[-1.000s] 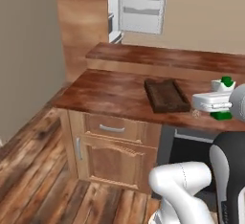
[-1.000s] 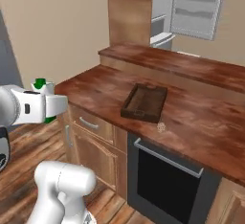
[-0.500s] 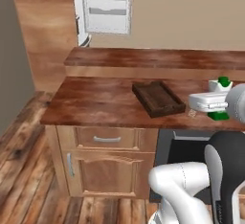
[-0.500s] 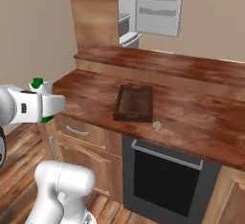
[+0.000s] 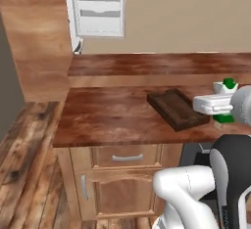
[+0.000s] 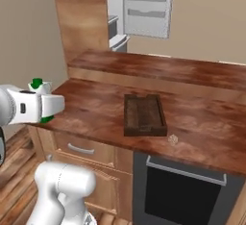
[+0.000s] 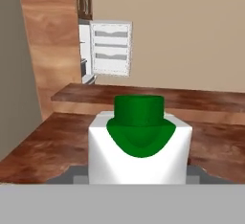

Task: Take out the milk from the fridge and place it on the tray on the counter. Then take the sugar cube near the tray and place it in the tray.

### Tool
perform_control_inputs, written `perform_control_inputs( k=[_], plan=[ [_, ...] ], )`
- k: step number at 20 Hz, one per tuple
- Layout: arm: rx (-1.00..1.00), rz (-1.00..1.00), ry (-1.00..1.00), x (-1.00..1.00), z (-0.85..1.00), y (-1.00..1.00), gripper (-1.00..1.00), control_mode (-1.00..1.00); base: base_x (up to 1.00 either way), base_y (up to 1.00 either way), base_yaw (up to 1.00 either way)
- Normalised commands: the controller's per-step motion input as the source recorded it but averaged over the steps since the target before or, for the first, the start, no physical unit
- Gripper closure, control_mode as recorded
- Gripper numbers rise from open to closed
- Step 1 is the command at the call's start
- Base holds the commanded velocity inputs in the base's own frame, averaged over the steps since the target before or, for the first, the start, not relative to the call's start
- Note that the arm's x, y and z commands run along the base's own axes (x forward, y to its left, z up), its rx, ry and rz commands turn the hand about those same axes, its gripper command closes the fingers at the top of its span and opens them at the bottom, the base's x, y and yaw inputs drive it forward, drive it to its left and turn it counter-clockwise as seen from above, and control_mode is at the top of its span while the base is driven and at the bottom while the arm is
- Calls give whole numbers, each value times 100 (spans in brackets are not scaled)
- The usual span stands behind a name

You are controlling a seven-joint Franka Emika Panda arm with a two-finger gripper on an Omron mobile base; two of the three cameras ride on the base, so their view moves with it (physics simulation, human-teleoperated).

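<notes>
Fingers of the gripper (image 7: 139,180) clamp the milk (image 7: 139,144) by its white sides, carton upright, clear of the counter (image 6: 96,108). From the carton in the right base view, the tray (image 6: 143,115) lies toward 3 o'clock, sugar (image 6: 173,139) at its near corner. Likely light, rigid and smooth-walled; a mid-body hold below the green top looks safest.

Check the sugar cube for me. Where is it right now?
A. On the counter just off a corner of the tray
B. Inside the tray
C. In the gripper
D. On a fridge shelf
A. The sugar cube lies on the bare counter just off the near right corner of the tray, outside its rim.
</notes>
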Motion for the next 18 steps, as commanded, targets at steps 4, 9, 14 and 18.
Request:
perform_control_inputs(
  k=[4,9,14,18],
  plan=[
    [0,0,0,0,0,0,100,100,6,-33,-15],
    [0,0,0,0,0,0,100,100,18,-9,-14],
    [0,0,0,0,0,0,100,100,63,1,-21],
    [0,0,0,0,0,0,100,100,82,-18,-18]
  ],
)
